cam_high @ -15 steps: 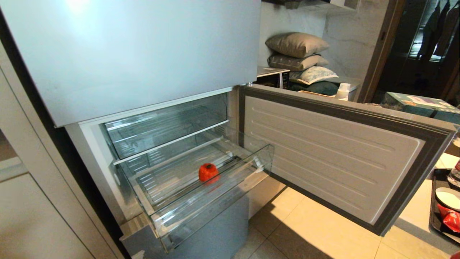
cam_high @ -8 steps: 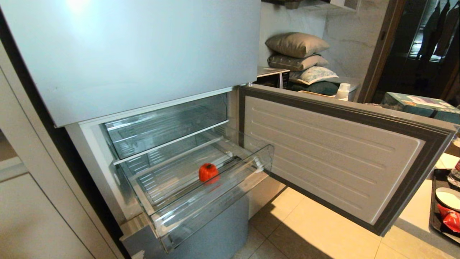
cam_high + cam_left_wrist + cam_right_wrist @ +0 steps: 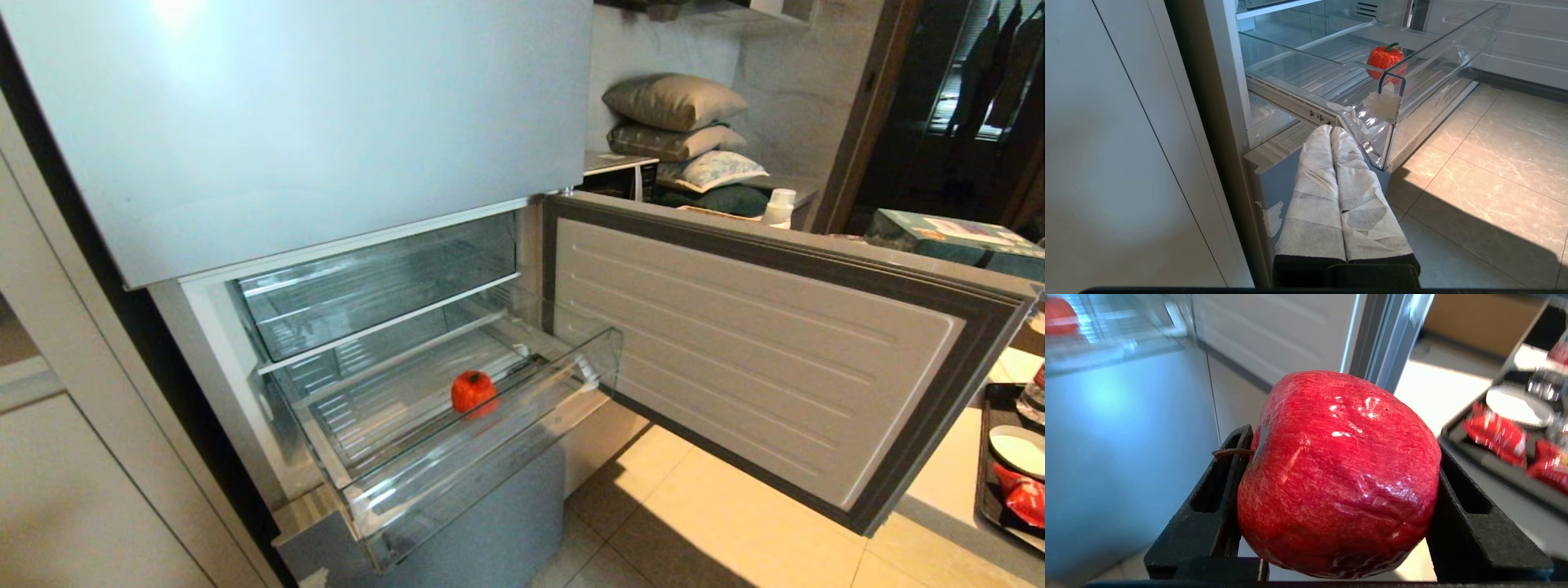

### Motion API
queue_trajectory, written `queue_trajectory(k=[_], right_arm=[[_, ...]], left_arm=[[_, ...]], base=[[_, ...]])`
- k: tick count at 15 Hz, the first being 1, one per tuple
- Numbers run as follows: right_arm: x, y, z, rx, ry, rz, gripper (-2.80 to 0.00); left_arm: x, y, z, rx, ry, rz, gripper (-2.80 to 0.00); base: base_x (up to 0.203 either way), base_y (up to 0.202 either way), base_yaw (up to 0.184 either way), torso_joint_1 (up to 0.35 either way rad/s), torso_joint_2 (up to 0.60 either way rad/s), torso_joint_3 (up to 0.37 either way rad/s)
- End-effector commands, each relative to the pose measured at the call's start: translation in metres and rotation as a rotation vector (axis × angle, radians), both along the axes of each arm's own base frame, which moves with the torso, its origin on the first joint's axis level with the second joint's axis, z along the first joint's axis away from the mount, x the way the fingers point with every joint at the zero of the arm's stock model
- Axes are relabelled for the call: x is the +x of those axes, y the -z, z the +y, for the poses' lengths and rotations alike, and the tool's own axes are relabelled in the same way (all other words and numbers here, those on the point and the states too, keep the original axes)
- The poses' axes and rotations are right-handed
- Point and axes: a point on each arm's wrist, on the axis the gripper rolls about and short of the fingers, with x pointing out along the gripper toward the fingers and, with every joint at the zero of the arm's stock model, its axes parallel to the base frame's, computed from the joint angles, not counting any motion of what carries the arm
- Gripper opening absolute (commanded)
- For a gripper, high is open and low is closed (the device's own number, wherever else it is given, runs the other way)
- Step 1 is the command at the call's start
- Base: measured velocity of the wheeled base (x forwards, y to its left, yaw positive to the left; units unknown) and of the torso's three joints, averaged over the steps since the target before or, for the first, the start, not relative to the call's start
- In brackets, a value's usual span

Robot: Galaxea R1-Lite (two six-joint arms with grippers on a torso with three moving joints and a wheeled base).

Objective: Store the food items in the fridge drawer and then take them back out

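Note:
The clear fridge drawer [image 3: 490, 445] stands pulled out, with one small red fruit-like thing with a green stem [image 3: 473, 390] on its ribbed floor. My right gripper [image 3: 1343, 449] is out of the head view; it is shut on a round glossy red apple [image 3: 1339, 477], stem to one side, held low near the fridge's open door. Crinkly red packets [image 3: 1494, 433] lie on a black tray [image 3: 984, 457] at the far right. My left gripper [image 3: 1331, 130], its fingers wrapped in white, is shut and empty just below the drawer's near corner [image 3: 1388, 122].
The lower fridge door [image 3: 775, 351] swings wide open to the right over the tiled floor [image 3: 710, 531]. Another clear drawer [image 3: 375, 286] sits pushed in above. The tray also carries a white dish [image 3: 1016, 449]. White cabinet panels [image 3: 82, 490] stand at the left.
A sliver of red at the head view's lower right corner has slipped out of view. The drawer, the red thing in it and the door have not moved.

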Motion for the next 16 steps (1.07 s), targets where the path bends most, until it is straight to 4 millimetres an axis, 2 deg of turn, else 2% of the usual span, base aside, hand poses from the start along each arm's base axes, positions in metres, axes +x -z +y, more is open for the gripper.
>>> queue_trajectory(k=[1, 11, 16], right_arm=[[-0.0034, 0.0019, -0.0001, 0.004, -0.001, -0.043, -2.80], [-0.0034, 0.0019, -0.0002, 0.028, 0.006, -0.044, -2.80], [-0.0034, 0.0019, -0.0008, 0.081, 0.034, -0.044, -2.80]], left_arm=[[0.0001, 0.0004, 0.0000, 0.000, 0.000, 0.001, -2.80], [0.0001, 0.0004, 0.0000, 0.000, -0.002, 0.001, -2.80], [0.0001, 0.0004, 0.0000, 0.000, 0.000, 0.001, -2.80]], base=[[0.000, 0.000, 0.000, 0.000, 0.00, 0.000], [0.000, 0.000, 0.000, 0.000, 0.00, 0.000], [-0.002, -0.005, 0.153, 0.000, 0.00, 0.004]])
